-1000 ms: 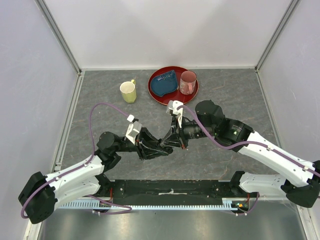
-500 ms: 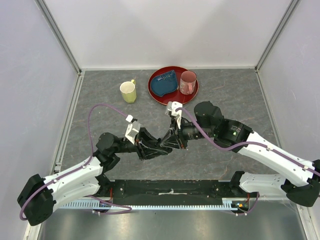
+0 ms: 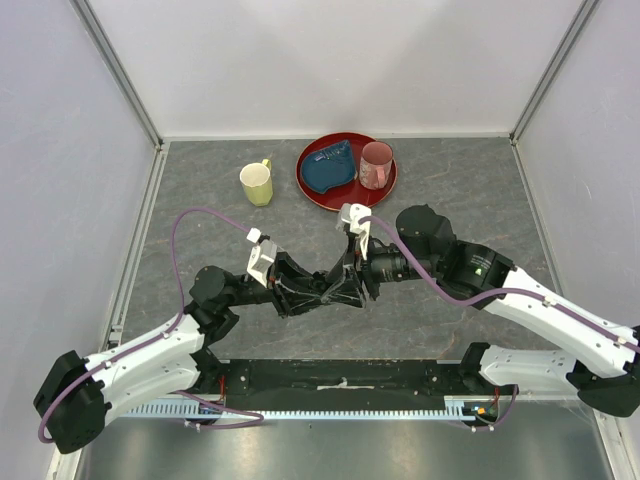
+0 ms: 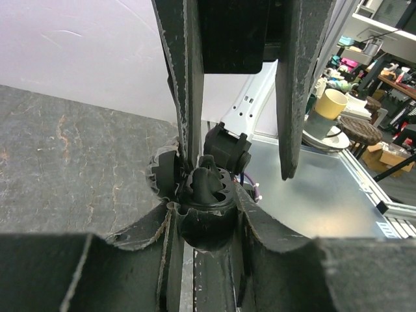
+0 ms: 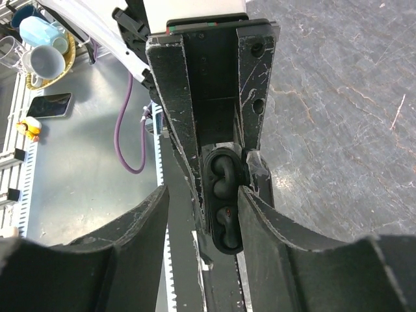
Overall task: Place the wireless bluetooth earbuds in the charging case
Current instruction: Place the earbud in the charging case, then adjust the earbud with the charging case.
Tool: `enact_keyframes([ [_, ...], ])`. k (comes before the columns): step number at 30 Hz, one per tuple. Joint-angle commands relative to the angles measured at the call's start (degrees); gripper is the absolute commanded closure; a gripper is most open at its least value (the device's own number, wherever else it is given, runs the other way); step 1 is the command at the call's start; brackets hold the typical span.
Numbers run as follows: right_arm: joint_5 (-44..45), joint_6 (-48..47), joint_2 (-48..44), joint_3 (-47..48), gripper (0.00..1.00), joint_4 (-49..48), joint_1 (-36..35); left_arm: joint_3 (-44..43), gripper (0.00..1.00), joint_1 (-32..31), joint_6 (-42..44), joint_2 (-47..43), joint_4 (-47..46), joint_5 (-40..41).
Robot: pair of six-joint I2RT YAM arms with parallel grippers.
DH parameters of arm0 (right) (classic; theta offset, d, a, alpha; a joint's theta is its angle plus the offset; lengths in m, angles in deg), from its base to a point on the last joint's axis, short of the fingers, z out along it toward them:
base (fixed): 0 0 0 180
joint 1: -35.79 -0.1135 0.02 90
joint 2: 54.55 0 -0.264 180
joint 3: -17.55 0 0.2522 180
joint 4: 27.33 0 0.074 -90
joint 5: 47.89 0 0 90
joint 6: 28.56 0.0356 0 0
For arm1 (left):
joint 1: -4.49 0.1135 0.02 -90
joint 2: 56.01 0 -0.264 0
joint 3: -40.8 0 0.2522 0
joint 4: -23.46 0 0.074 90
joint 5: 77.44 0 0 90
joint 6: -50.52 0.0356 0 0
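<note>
Centrally, a little toward the near edge of the desk [image 3: 200, 200], the two arms meet tip to tip. The left gripper [image 5: 224, 170] is closed on the open charging case [image 5: 223, 214] and pinches its far end from both sides. The case's long axis runs along the line joining the two grippers, and its two wells face the right wrist camera. The well nearer the left gripper appears to hold one earbud [image 4: 207, 181], a small black comma shape that stands slightly proud when seen end-on. The other well appears to hold one too, though the dark plastic makes this uncertain, and no other earbuds can be made out in any view. The right gripper [image 4: 237, 169] is about half open with the case visibly between its fingers. One finger lies against the side of the case beside the earbuds and the other stands well apart from it. The case thus sits directly ahead of the right gripper and between its fingers, so the right arm is the free one and any seating push would travel down into the wells, across the long axis. The case is raised well off the grey, stone-patterned desk. The nearest other things are a red plate [image 3: 385, 190], a pink mug [image 3: 375, 165] standing on it and a yellow mug [image 3: 256, 184] just left of it, all well apart toward the far edge, so room around the grippers seems ample.
</note>
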Motion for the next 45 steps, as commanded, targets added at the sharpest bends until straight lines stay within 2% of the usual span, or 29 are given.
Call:
enact_keyframes([
  [1, 1.21, 0.43, -1.99, 0.60, 0.45, -3.38, -0.09, -0.03, 0.98, -0.03, 2.12, -0.96, -2.21, 0.03],
  [11, 2.34, 0.17, -3.83, -1.51, 0.37, -7.95, -0.09, -0.12, 0.98, -0.03, 3.35, -2.54, 0.34, 0.82],
  [18, 6.38, 1.83, -5.59, -2.57, 0.37, -10.68, -0.09, 0.23, 0.98, -0.03, 4.58, -4.48, 2.54, 2.05],
  [21, 10.34, 2.98, -6.29, -2.92, 0.41, -10.94, -0.18, 0.50, 0.98, 0.06, 4.76, -5.18, 2.54, 2.58],
  [22, 11.48, 3.41, -6.47, -3.01, 0.48, -11.12, -0.18, 0.50, 0.98, -0.03, 4.76, -5.35, 2.54, 2.84],
  [24, 12.28, 4.47, -6.91, -3.53, 0.55, -11.29, -0.09, 0.67, 0.98, -0.03, 5.02, -5.53, 2.54, 3.45],
  [28, 16.84, 6.49, -8.40, -5.12, 0.78, -11.82, -0.09, 0.59, 0.98, -0.03, 5.37, -5.62, 2.46, 4.16],
  [32, 27.18, 9.21, -9.63, -6.35, 0.81, -12.00, -0.09, 0.76, 0.98, -0.03, 5.37, -5.97, 2.37, 4.60],
  [35, 35.89, 12.64, -9.37, -6.53, 0.89, -11.03, -0.09, 0.85, 0.98, -0.03, 5.64, -6.41, 2.45, 5.21],
  [36, 36.36, 13.78, -9.20, -6.26, 0.90, -10.68, -0.18, 0.94, 0.98, -0.03, 5.73, -6.67, 2.37, 5.56],
  [39, 27.70, 14.23, -6.83, -4.34, 0.87, -11.03, -0.09, 0.94, 0.98, -0.03, 5.99, -6.94, 2.45, 6.00],
  [45, 23.27, 17.04, -2.96, -4.15, 0.87, -12.44, -0.09, 0.85, 0.98, 0.06, 6.08, -6.68, 2.37, 6.10],
])
